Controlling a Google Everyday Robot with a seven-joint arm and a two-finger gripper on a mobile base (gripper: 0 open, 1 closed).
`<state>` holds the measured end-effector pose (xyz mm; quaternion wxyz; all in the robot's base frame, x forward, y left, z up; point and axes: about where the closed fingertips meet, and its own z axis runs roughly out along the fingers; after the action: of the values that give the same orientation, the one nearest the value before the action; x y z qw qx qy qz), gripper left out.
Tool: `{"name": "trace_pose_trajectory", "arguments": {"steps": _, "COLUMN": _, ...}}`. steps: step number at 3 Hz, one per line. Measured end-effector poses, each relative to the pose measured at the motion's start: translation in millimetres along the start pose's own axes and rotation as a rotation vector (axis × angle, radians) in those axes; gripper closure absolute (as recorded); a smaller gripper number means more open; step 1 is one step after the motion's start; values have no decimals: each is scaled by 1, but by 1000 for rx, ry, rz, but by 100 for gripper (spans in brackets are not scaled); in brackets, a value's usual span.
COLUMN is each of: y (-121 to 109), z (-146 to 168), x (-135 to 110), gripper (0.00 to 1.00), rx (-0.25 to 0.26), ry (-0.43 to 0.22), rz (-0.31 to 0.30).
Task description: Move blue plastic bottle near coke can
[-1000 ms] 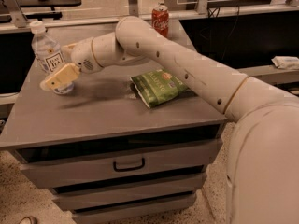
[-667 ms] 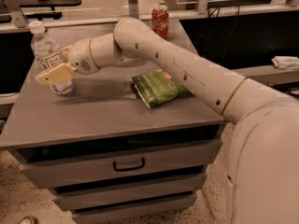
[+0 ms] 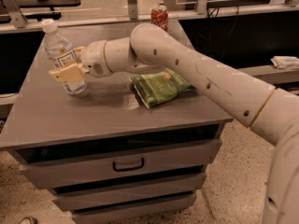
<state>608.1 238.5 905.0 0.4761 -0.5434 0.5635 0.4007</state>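
One bottle, one can, and a good stretch of tabletop between them. The blue plastic bottle point(image 3: 59, 46) is over the back-left part of the grey cabinet top point(image 3: 93, 115), and it's leaning, with its white cap point(image 3: 48, 25) tipped up and to the left. Its base is right down by the surface; whether it touches, I can't tell.

The gripper point(image 3: 65, 62) has it at mid-height. One of the tan fingers point(image 3: 66, 73) lies across the front of the bottle just under the label and the other peeks out behind its right side, so the pair is pinching the bottle between them.

The white arm point(image 3: 210, 80) comes in from the lower right and climbs across the cabinet to a rounded bend near the back centre. From there the wrist section runs left, roughly level, out to the bottle. Under that span lies a green snack bag point(image 3: 160, 87), flat on the top.

The coke can point(image 3: 159, 17) stands upright at the back edge, just behind the arm's bend, well apart from the bottle.
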Motion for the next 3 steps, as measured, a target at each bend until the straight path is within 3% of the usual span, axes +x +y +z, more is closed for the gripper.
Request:
{"name": "trace_pose_trajectory", "arguments": {"steps": 1, "y": -20, "z": -68, "x": 8, "gripper": 100, "rx": 143, "ry": -2, "rz": -12}}
{"name": "trace_pose_trajectory", "arguments": {"steps": 2, "y": -31, "z": -102, "x": 17, "gripper": 100, "rx": 199, "ry": 3, "rz": -1}}
{"name": "trace_pose_trajectory", "arguments": {"steps": 3, "y": -31, "z": -102, "x": 17, "gripper": 100, "rx": 201, "ry": 2, "rz": -4}}
